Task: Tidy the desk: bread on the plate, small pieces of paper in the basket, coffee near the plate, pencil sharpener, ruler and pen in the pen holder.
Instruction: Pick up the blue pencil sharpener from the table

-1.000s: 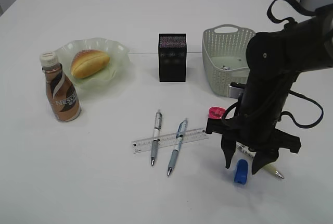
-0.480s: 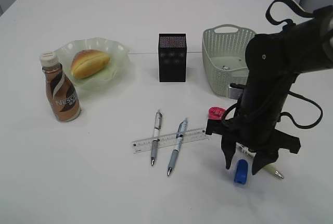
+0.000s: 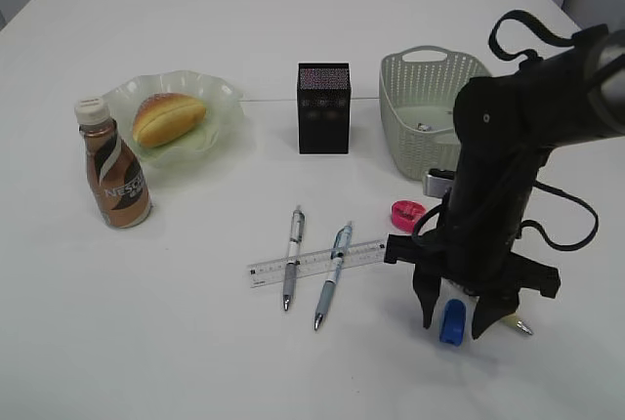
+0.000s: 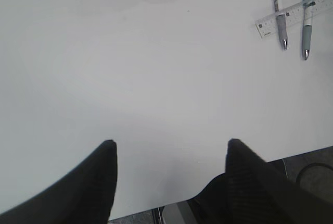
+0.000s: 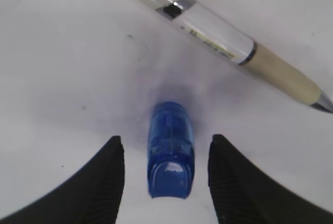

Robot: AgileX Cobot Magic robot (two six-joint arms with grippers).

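**Ana:** Right wrist view puts the blue pencil sharpener [image 5: 170, 149] squarely between the two fingers of the right end effector [image 5: 166, 174], which stand spread, a gap showing on either side of it. I'd judge this is the pick of the sharpener. To do it well, keep the fingers centred so both meet its long flanks together; it looks like smooth, glossy, rounded plastic, so an uneven squeeze could make it skate on the white worktop [image 5: 62, 52].

**Ben:** And the pen [image 5: 229, 47] just beyond it?

**Ana:** Clear barrel, cream rubbery grip, lying slantwise, near but apart. The fingers should drop straight down so they don't nudge it.

**Ben:** What about the other arm?

**Ana:** The left end effector [image 4: 169, 156] hovers spread over bare worktop, holding nothing.

**Ben:** Farther out?

**Ana:** In the exterior view, a pink round thing [image 3: 407, 212] lies behind the arm; two more pens [image 3: 292, 257] lie across the thin, clear ruler [image 3: 317, 263]. Beyond them stands the black mesh pen holder [image 3: 323, 107], where the sharpener belongs. The perforated basket [image 3: 415, 88] is to its right. On the left the matte, soft-looking bread [image 3: 168, 117] already sits on the wavy glass plate [image 3: 220, 98], the coffee [image 3: 114, 166] just beside it.
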